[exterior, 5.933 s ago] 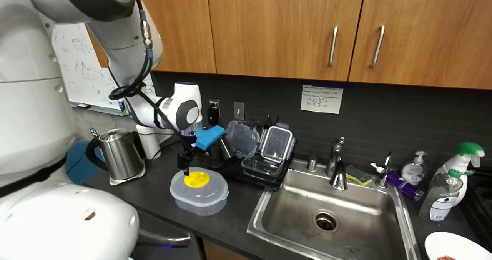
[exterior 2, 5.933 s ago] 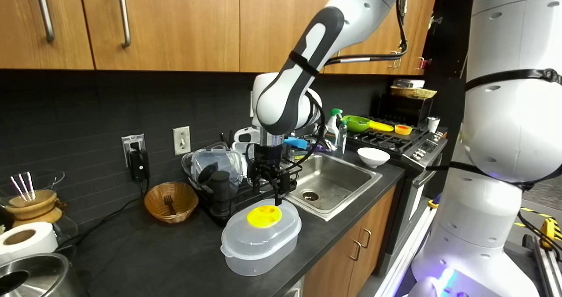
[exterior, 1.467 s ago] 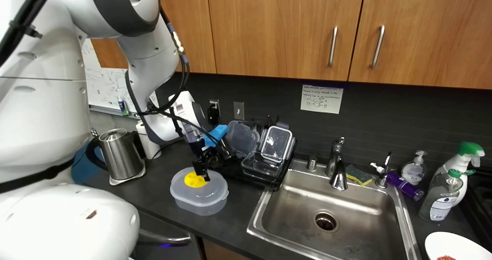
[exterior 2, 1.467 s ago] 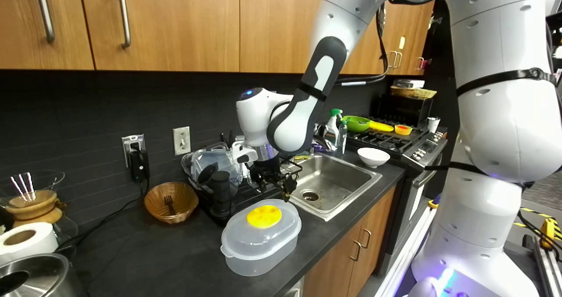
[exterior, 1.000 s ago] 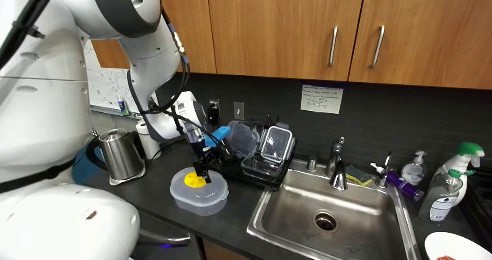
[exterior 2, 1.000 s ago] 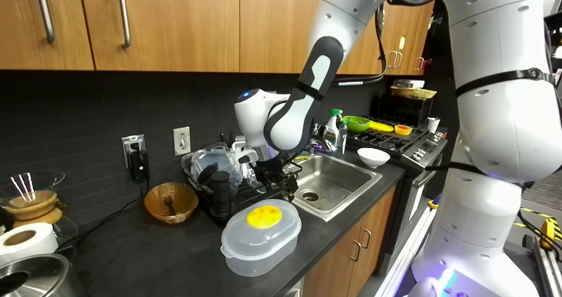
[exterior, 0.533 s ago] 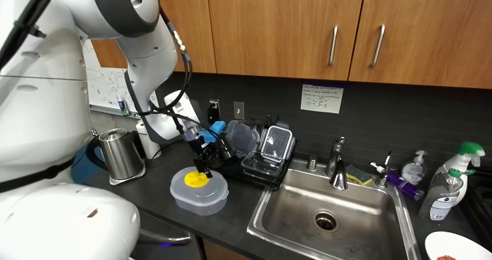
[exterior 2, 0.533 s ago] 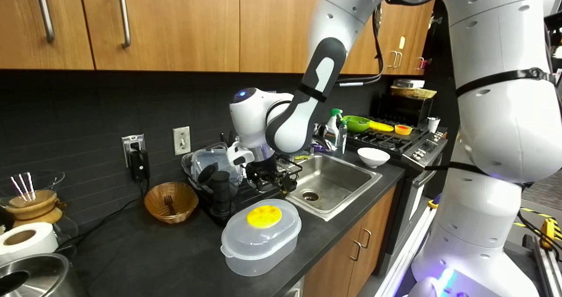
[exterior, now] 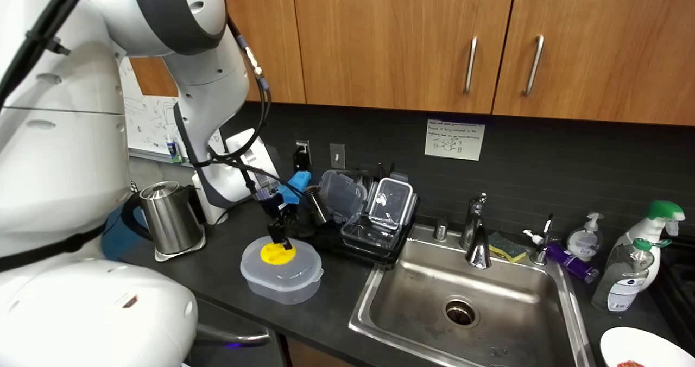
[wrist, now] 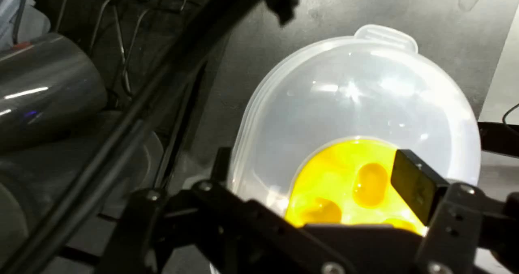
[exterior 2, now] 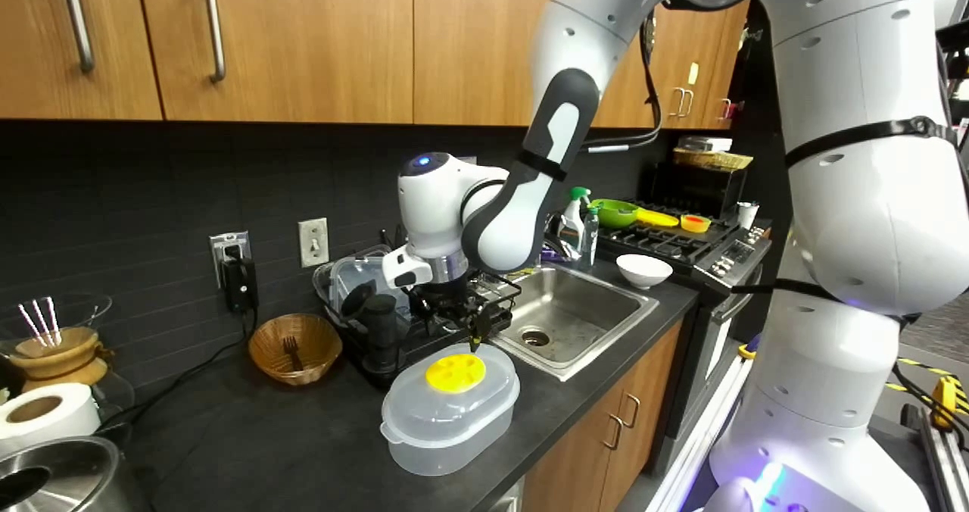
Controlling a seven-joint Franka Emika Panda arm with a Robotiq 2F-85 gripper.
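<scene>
Clear lidded container (exterior 2: 450, 412) — upright, yellow-topped

Container (exterior: 282, 273): translucent plastic, smooth, lid (wrist: 336, 108) glossy w/ hard highlights; yellow insert (wrist: 344, 164) also plastic, smooth. Table (exterior 2: 265, 436): mostly matt. Sink (exterior: 412, 307): brushed metal, dull sheen; faucet (exterior: 474, 226): polished metal, v. shiny. Kettle (exterior: 172, 223): brushed metal body, plastic-lk handle (exterior: 128, 215). Cabinet doors (exterior: 402, 41): wood grain, satin; pulls (exterior: 471, 65), metal. Basket (exterior 2: 265, 349): woven, rough. Roll (exterior 2: 57, 430) + wall note (exterior: 454, 140): paper, matt. Arm (exterior: 59, 166): smooth shell, semi-gloss.
</scene>
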